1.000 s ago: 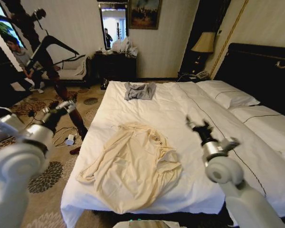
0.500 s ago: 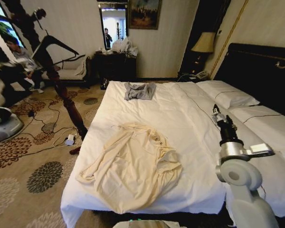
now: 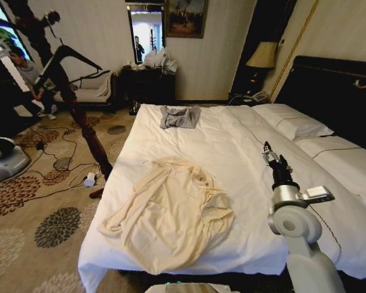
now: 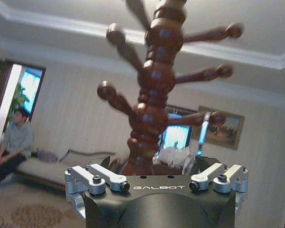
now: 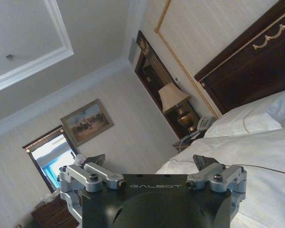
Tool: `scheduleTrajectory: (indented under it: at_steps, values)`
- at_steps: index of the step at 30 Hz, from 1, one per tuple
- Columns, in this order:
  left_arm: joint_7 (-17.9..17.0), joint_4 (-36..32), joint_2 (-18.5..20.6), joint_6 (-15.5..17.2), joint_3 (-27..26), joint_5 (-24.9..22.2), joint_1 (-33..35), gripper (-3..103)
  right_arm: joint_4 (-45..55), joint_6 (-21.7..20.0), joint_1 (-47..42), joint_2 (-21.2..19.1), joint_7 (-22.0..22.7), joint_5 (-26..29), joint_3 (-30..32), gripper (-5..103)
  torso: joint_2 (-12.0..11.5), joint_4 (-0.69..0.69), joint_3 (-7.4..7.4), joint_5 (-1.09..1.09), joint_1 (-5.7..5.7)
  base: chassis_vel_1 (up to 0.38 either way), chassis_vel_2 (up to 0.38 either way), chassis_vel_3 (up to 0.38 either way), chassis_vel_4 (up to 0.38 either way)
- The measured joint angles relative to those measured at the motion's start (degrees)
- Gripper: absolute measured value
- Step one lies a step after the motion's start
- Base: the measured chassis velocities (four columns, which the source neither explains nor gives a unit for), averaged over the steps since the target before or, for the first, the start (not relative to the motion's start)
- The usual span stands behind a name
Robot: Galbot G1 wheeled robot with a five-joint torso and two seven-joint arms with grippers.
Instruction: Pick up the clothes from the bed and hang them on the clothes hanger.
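On the bed (image 3: 244,152), the clothes (image 3: 171,213) lie untouched; the right gripper (image 3: 272,157), fingers spread, should reach left and pinch near the collar.

The bed (image 3: 244,146) is taken as the landmark. The clothes (image 3: 171,210) are spread on its near left part, close to the foot edge. A small garment (image 3: 179,116) is laid on its far end, well apart from the clothes. The pillows (image 3: 293,122) are set at its right side, against the headboard (image 3: 335,91). The right gripper (image 3: 274,160) is held over its right half, right of the clothes. A coat stand (image 3: 79,110) is placed on the floor left of the bed.
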Motion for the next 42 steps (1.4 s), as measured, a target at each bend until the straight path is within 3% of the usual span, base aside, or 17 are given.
scheduleTrajectory:
  at_steps: [5,8,13,19,22,26,30,32,36,38,41,42]
  values:
    - [2.3,8.11,-5.09,-0.69,10.01,0.46,-8.66,100,-0.57,-0.07,0.19,1.14,0.36,-1.24,-1.19,100,0.0,-0.01,0.0,-0.03,0.0,0.0,0.0,0.0,0.0]
    - [2.39,9.92,-6.94,-0.08,12.4,2.25,-11.22,100,-0.76,-0.1,0.17,1.52,0.5,-1.72,-1.43,100,-0.01,-0.02,0.01,0.0,0.02,0.0,0.0,0.0,0.0]
    - [1.47,12.37,-10.56,5.25,18.47,5.27,-17.43,100,-1.54,-0.08,-0.37,1.56,1.18,-1.93,-0.35,100,0.0,0.01,-0.01,0.0,0.0,0.0,0.0,0.0,0.0]
    - [-2.2,11.41,-11.85,11.03,20.25,9.02,-18.89,100,-2.58,0.08,-0.34,1.66,2.51,-1.94,0.45,100,0.0,-0.03,-0.01,0.01,0.01,0.0,0.0,0.0,0.0]
    - [-5.17,11.29,-12.12,13.47,20.23,10.96,-18.5,100,-3.49,0.42,-0.44,1.58,3.04,-2.19,0.6,100,0.0,0.03,-0.01,0.0,0.0,0.0,0.0,0.0,0.0]
    - [-7.97,11.34,-12.31,13.93,18.95,11.2,-17.04,100,-4.28,0.75,-0.5,1.52,3.28,-2.59,0.51,100,0.0,0.0,-0.01,-0.02,0.0,0.0,0.0,0.0,0.0]
    - [-8.23,10.38,-11.94,13.95,17.1,10.86,-14.67,102,-4.49,0.76,-0.29,1.58,3.39,-2.93,-0.21,100,0.0,-0.01,-0.01,-0.01,0.01,0.0,0.0,0.0,0.0]
    - [-8.22,10.0,-11.83,13.95,16.44,10.79,-13.79,99,-4.58,0.76,-0.2,1.65,3.42,-3.06,-0.41,100,0.0,0.0,-0.01,-0.01,0.0,0.0,0.0,0.0,0.0]
    - [-8.15,8.38,-11.15,13.93,14.23,10.17,-10.81,78,-4.88,0.83,-0.16,1.97,3.49,-3.64,-0.91,100,0.0,0.01,-0.01,-0.01,0.0,0.0,0.0,0.0,0.0]
    - [-8.13,8.27,-11.05,13.92,14.0,10.11,-10.41,78,-4.95,0.88,-0.21,2.05,3.5,-3.77,-0.95,100,0.0,0.0,-0.01,-0.02,0.0,0.0,0.0,0.0,0.0]
    - [-8.11,8.25,-11.04,13.88,13.26,9.85,-9.63,62,-5.19,0.99,-0.27,2.38,3.71,-4.09,-0.95,100,0.0,0.0,-0.01,-0.02,0.0,0.0,0.0,0.0,0.0]
    - [-8.11,8.25,-11.04,13.88,13.26,9.85,-9.63,62,-5.19,0.99,-0.27,2.38,3.71,-4.09,-0.95,100,0.0,0.0,-0.01,-0.02,0.0,0.0,0.0,0.0,0.0]
